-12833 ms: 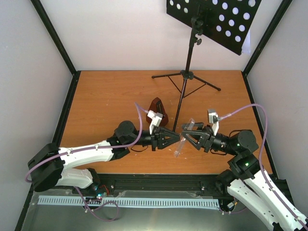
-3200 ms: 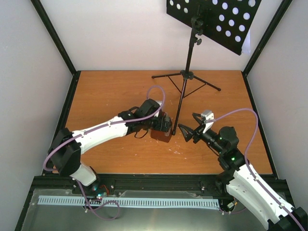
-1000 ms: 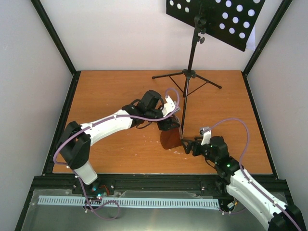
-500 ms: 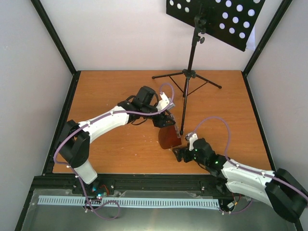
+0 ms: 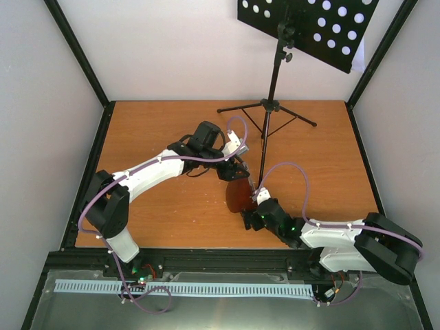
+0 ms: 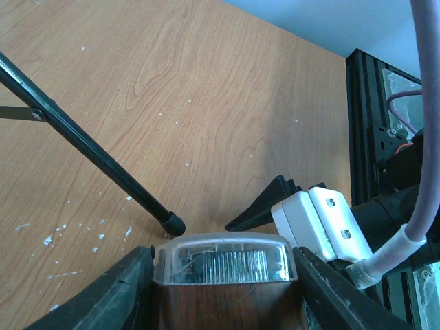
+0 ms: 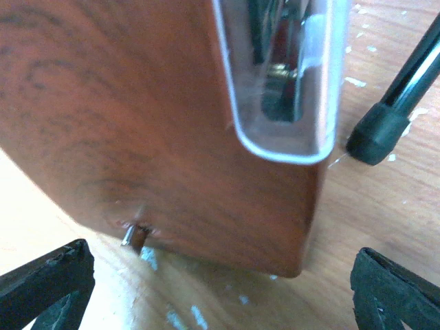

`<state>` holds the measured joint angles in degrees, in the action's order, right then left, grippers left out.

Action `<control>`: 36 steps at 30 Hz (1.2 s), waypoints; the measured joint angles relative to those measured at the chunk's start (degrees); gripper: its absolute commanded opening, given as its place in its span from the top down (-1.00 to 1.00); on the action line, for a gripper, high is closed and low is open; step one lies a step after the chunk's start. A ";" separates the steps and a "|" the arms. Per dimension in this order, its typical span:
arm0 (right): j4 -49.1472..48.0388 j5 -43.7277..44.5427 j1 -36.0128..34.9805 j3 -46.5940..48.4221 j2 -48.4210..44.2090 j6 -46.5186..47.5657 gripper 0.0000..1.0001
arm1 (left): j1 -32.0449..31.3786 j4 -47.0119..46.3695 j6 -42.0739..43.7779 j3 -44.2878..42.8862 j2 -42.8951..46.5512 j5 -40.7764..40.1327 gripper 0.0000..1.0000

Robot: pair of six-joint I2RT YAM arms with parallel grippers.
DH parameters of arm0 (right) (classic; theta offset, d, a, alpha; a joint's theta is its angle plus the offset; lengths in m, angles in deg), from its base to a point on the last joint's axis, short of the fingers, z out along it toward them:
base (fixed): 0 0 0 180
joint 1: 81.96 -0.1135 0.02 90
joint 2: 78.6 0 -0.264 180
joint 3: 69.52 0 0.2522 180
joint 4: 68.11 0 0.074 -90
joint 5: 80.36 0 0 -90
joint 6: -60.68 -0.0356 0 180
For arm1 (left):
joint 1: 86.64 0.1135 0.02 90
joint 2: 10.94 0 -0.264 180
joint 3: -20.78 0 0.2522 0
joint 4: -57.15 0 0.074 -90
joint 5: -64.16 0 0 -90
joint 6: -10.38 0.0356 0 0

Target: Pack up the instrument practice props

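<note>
The metronome (image 5: 237, 196) was pinched near its narrow top by the left gripper (image 5: 232, 172), just beside the rubber foot (image 7: 375, 141) of the music stand (image 5: 269, 106) on the table (image 5: 151, 130). Its long axis was seen running from those jaws down toward the near edge, with the wide base presented to the right gripper (image 5: 251, 218). That gripper's jaws were spread full, held low and just short of the base. A closing there was judged likeliest.
</note>
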<state>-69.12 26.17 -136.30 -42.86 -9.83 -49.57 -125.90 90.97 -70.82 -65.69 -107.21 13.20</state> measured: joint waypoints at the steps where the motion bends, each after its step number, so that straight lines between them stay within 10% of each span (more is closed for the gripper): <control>1: -0.33 0.76 -0.09 0.20 0.59 0.26 -0.92 | 0.00 0.02 0.09 0.00 0.00 0.07 0.28; 18: -1.55 3.63 -1.16 1.29 3.56 0.98 -0.05 | 0.15 -0.26 1.09 -0.02 -0.13 0.15 0.29; 31: -0.81 4.50 -0.92 -1.81 -9.90 -0.28 -0.81 | -2.56 0.02 5.57 2.67 2.95 -4.59 0.11; 36: 4.55 7.69 0.17 -3.63 -24.70 -3.85 -0.70 | -6.58 -0.39 8.15 5.22 6.32 -12.81 -0.53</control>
<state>-64.57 33.86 -136.13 -46.48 -34.52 -53.42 -132.48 90.57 -62.67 -60.46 -100.90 0.39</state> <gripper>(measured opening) 0.887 0.553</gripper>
